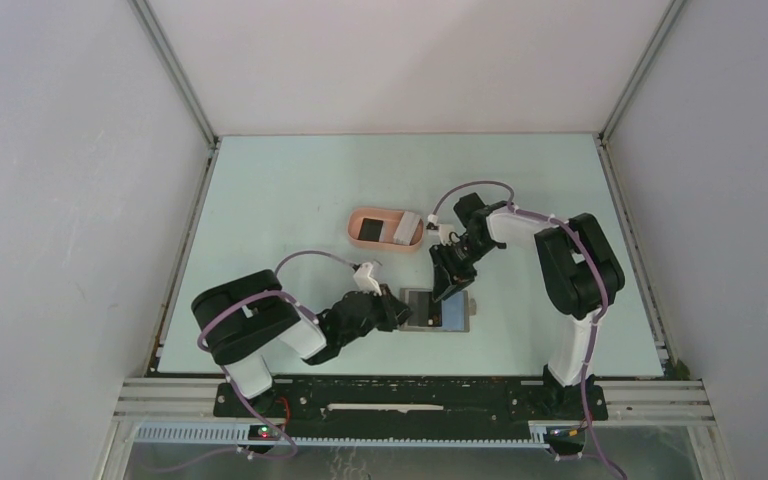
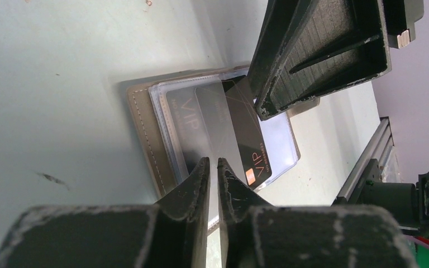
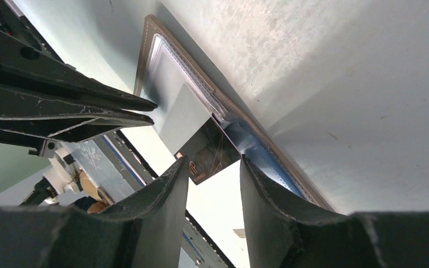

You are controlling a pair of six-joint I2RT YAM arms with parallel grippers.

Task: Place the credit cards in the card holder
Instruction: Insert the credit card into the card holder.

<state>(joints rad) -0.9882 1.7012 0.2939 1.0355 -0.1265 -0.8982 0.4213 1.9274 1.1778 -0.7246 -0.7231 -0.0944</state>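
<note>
The salmon-pink tray lies mid-table with a black card (image 1: 370, 229) and a whitish card (image 1: 403, 231) in it. The grey wallet (image 1: 466, 322) lies open near the front, also seen in the left wrist view (image 2: 145, 125) and the right wrist view (image 3: 147, 50). A black VIP card (image 2: 248, 137) sticks partly out of its clear sleeve, next to a grey card (image 3: 183, 117). My left gripper (image 2: 213, 165) is shut, tips down on the wallet's sleeve. My right gripper (image 3: 212, 167) is open, its fingers either side of the black VIP card's (image 3: 209, 153) free end.
The right gripper's fingers (image 2: 318, 50) hang close over the wallet in the left wrist view. The left gripper's fingers (image 3: 89, 109) reach in from the left in the right wrist view. The metal rail (image 1: 410, 390) runs along the table's near edge. White walls enclose the table.
</note>
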